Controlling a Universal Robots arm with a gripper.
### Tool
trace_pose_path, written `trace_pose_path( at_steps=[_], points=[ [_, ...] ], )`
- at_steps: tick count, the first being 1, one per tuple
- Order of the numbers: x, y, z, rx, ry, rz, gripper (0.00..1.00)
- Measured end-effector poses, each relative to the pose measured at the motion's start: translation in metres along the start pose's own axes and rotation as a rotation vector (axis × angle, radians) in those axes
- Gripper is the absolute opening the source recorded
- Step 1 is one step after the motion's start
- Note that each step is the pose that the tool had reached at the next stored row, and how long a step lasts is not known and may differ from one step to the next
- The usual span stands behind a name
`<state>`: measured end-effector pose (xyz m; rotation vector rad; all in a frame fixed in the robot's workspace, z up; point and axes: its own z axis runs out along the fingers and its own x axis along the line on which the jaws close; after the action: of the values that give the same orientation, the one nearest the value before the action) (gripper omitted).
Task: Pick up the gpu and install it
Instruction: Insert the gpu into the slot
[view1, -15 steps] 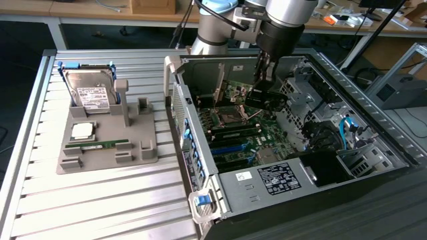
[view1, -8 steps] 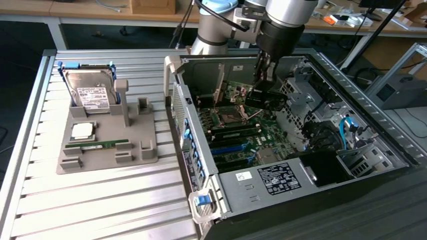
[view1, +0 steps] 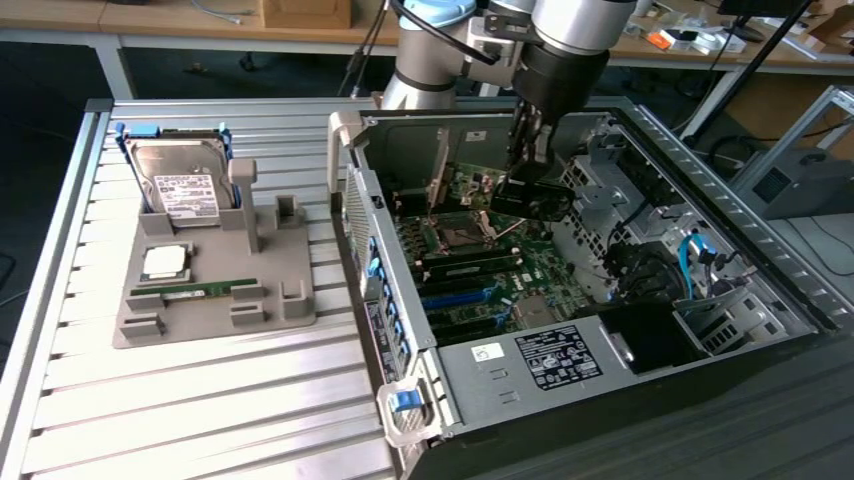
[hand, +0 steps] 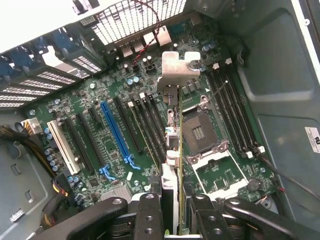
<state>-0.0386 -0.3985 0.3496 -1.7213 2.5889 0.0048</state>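
The gpu (hand: 178, 150) shows edge-on in the wrist view as a thin dark card with its silver bracket (hand: 176, 70) at the far end. My gripper (hand: 178, 212) is shut on it, one black finger (hand: 149, 215) on each side. In the exterior view my gripper (view1: 529, 165) reaches down into the open computer case (view1: 747, 230), and the gpu (view1: 531, 202) hangs a little above the motherboard (view1: 501, 275). In the wrist view the card's edge runs between the black expansion slots (hand: 150, 125) and the CPU socket (hand: 201, 132), apart from the blue slot (hand: 117, 131).
A grey holder tray (view1: 274, 300) on the slatted table, at the exterior view's left, carries a silver hard drive (view1: 180, 185), a CPU chip (view1: 163, 261) and a green memory stick (view1: 198, 290). Case walls, drive cages and cables (view1: 687, 262) close in around the motherboard.
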Motion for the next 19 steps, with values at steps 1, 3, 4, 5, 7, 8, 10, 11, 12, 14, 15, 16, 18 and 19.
trace_pose_path(
  at_steps=[1, 3, 4, 5, 7, 8, 10, 11, 12, 14, 15, 16, 18, 19],
  points=[
    [0.0000, 0.0000, 0.0000, -0.0001, -0.0001, -0.003, 0.27],
    [0.0000, 0.0000, 0.0001, -0.0003, -0.0001, -0.010, 0.27],
    [0.0000, 0.0000, 0.0001, -0.0004, -0.0002, -0.013, 0.27],
    [0.0000, 0.0000, 0.0002, -0.0004, -0.0003, -0.015, 0.27],
    [0.0000, 0.0000, 0.0002, -0.0006, -0.0004, -0.019, 0.27],
    [0.0000, 0.0000, 0.0002, -0.0006, -0.0003, -0.021, 0.27],
    [0.0000, 0.0000, 0.0002, -0.0007, -0.0004, -0.025, 0.27],
    [0.0000, -0.0001, 0.0003, -0.0008, -0.0004, -0.027, 0.27],
    [0.0000, -0.0001, 0.0003, -0.0008, -0.0004, -0.029, 0.27],
    [0.0000, -0.0001, 0.0003, -0.0010, -0.0005, -0.033, 0.27],
    [0.0000, -0.0001, 0.0003, -0.0010, -0.0005, -0.035, 0.27],
    [0.0000, -0.0001, 0.0003, -0.0011, -0.0006, -0.037, 0.27],
    [0.0000, -0.0001, 0.0003, -0.0012, -0.0006, -0.040, 0.27],
    [0.0000, -0.0001, 0.0004, -0.0012, -0.0007, -0.042, 0.27]
  ],
)
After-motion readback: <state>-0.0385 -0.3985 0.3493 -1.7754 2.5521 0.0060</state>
